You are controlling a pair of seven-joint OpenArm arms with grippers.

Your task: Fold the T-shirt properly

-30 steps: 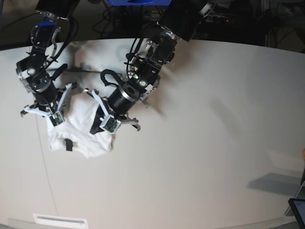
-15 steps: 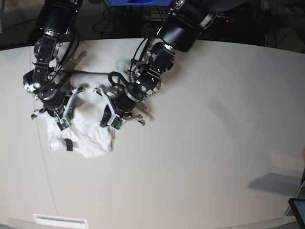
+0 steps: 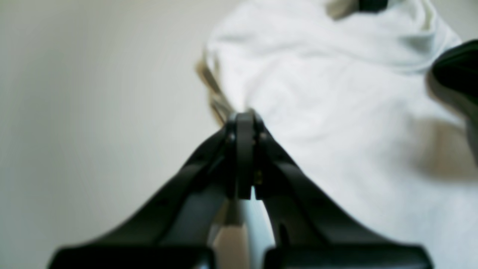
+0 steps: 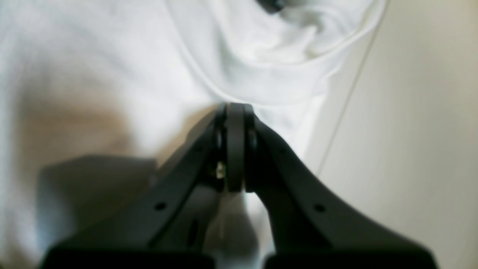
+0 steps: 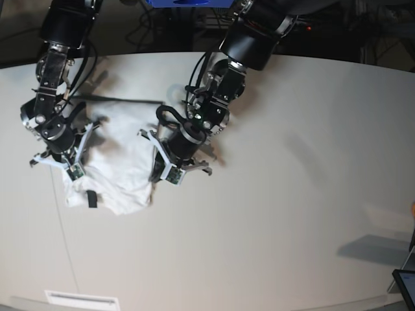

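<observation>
Left wrist view. The shirt [image 3: 336, 112] is plain white here, no print showing, softly rumpled, with a folded edge running along its near-left side. The left pincer [image 3: 244, 123] has its two black fingers pressed together at the tips; whether a bit of cloth is caught between them cannot be told, as the picture is blurred. The shirt spreads ahead of the tips and off to their right; its folded edge runs right up to the tips. To the left of the tips lies bare pale table [image 3: 93, 112]. A dark blurred shape sits at the far right edge, over the cloth.

Right wrist view. The shirt [image 4: 130, 67] is again white and creased, with a rounded hem or collar seam curving just ahead of the right pincer [image 4: 235, 112]. Its fingers are pressed together, tips at that seam; a pinch of cloth cannot be confirmed. Cloth fills everything ahead and left of the tips; table [image 4: 422, 130] lies to their right.

Base view. The shirt [image 5: 120, 172] lies as a compact white bundle on the table [image 5: 292, 194], between the two pincers. The right pincer [image 5: 70, 170] is at its left edge, the left pincer [image 5: 162, 173] at its right edge.
</observation>
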